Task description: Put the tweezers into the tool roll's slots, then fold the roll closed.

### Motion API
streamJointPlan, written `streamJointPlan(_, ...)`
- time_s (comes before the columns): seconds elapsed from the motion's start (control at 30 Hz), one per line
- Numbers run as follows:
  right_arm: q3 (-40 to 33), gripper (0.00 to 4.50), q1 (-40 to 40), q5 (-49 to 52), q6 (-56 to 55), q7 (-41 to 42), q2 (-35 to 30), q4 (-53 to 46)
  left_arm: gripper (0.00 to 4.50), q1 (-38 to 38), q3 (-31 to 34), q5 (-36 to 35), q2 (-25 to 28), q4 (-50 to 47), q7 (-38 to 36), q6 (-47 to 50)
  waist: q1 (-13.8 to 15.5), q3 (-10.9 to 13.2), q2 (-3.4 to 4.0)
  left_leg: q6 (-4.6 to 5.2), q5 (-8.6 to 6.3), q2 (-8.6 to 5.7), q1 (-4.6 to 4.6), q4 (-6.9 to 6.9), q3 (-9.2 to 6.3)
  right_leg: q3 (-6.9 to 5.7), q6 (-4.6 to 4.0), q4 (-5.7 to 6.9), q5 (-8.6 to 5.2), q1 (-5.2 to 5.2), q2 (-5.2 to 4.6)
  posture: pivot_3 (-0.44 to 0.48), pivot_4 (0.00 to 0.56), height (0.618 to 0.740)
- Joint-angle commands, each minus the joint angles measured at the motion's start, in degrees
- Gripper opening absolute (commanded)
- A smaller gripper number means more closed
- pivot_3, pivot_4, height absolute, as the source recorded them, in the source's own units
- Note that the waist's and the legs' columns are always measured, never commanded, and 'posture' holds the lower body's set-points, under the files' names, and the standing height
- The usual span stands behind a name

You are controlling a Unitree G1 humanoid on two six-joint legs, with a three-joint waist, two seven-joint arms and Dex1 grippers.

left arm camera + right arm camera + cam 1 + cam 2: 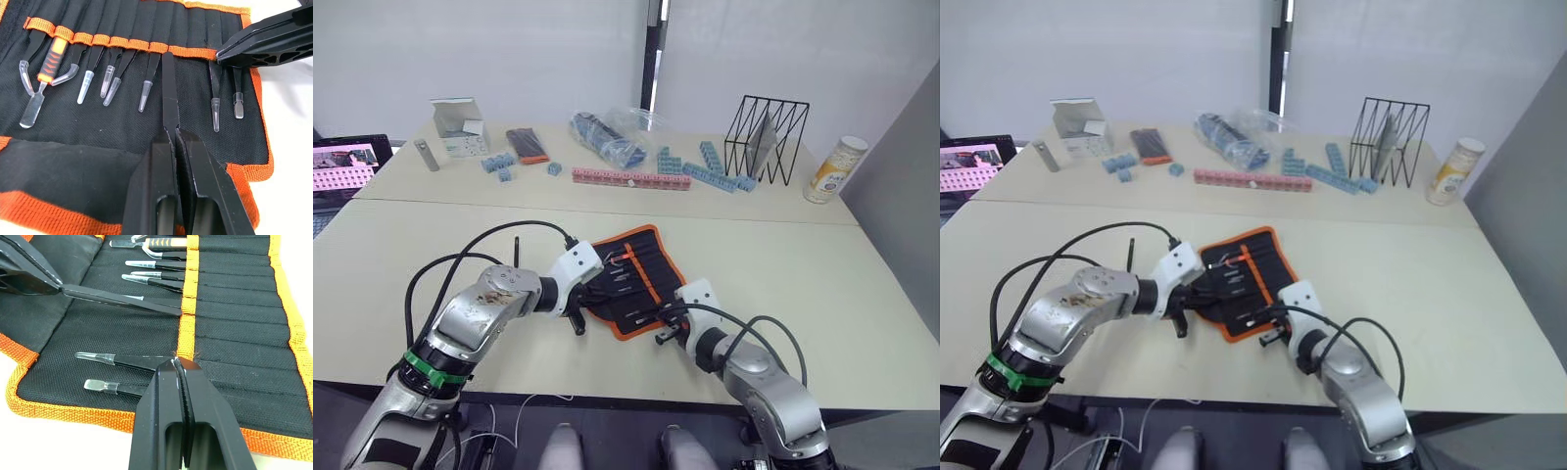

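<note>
The tool roll point(644, 262) lies open on the near table, black with orange edging and an orange centre strip point(187, 308). Several capped tweezers point(145, 83) sit in its slots point(132, 44), beside an orange-handled tool point(51, 59). My left gripper point(172, 134) is shut on one black tweezer point(169, 93), whose point reaches the orange strip at a free slot. My right gripper point(177, 364) is shut, its tips resting on the centre strip next to two stowed tweezers point(122, 361). In the head view, the left gripper point(605, 286) is over the roll's left half and the right gripper point(658, 315) at its near corner.
A slim black stick point(517, 250) lies left of the roll. On the far table are a wire rack point(766, 137), a canister point(835, 168), pink point(628, 178) and blue bricks point(705, 166), a plastic bag point(612, 132), a black pack point(527, 145), a white box point(458, 125). A laptop point(347, 166) is far left.
</note>
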Motion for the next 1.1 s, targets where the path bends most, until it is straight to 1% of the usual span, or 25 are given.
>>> streamJointPlan(0.03,-0.7,0.00,1.5,-0.6,2.0,-1.1,-0.3,1.1,0.04,-1.7,-1.3,0.9,1.7,-2.6,-1.4,1.6,0.0,0.0,0.00,0.00,0.00,0.00,0.00,-0.01,-0.01,0.00,0.00,0.00,0.00,0.01,0.00,0.000,0.150,0.663)
streamJointPlan(0.17,-0.7,0.00,1.4,-0.6,2.0,-1.5,0.1,1.2,0.04,-3.4,-2.8,2.1,2.1,-2.4,-1.5,3.0,0.1,0.0,0.00,0.00,0.00,0.00,0.00,-0.01,0.00,0.00,0.00,0.00,0.00,0.01,0.00,0.000,0.150,0.663)
streamJointPlan(0.43,-0.1,0.00,1.8,-0.6,1.9,-2.3,0.8,1.0,0.04,-7.5,-7.0,4.9,0.4,0.7,-2.1,2.6,0.1,0.0,0.00,0.00,0.00,0.00,0.00,0.00,0.00,0.00,0.00,-0.01,0.00,0.02,0.00,0.000,0.150,0.663)
streamJointPlan(0.57,-0.1,0.00,2.0,-0.5,2.0,-2.6,1.1,0.8,0.04,-9.3,-9.0,6.9,-1.8,3.6,-2.1,1.0,0.3,0.0,0.00,0.00,0.01,-0.01,0.01,0.00,0.00,0.00,0.00,-0.01,0.00,0.05,0.00,0.000,0.150,0.663)
streamJointPlan(0.73,0.1,0.00,2.4,-0.5,2.2,-3.0,1.2,0.4,0.04,-11.2,-11.5,9.7,-6.7,8.8,-2.0,-1.8,0.6,0.0,0.01,0.01,0.01,-0.02,0.00,0.02,-0.01,0.01,0.00,-0.02,0.00,0.07,0.00,0.000,0.150,0.663)
streamJointPlan(0.93,0.0,0.00,3.0,-0.6,2.5,-3.5,1.2,-0.5,0.04,-12.7,-12.4,13.2,-12.0,15.7,-1.8,-6.9,1.7,0.0,0.05,0.04,0.03,-0.05,0.00,0.10,-0.02,0.02,0.01,-0.14,0.00,0.19,0.00,0.000,0.150,0.663)
streamJointPlan(1.0,-0.1,0.00,3.2,-0.6,2.6,-3.6,1.1,-0.8,0.04,-13.0,-12.1,13.7,-12.6,16.4,-2.5,-7.8,1.8,0.0,0.05,0.12,0.08,-0.05,0.01,0.10,-0.02,0.02,0.01,-0.29,0.00,0.18,0.00,0.000,0.150,0.663)
streamJointPlan(1.1,-0.3,0.00,3.4,-0.6,2.9,-3.7,1.1,-1.2,0.04,-13.1,-11.6,14.5,-12.1,16.5,-3.9,-8.9,1.8,0.0,0.05,0.14,0.10,-0.07,-0.01,0.15,0.03,0.09,0.01,-0.41,0.00,0.27,-0.01,0.000,0.150,0.663)
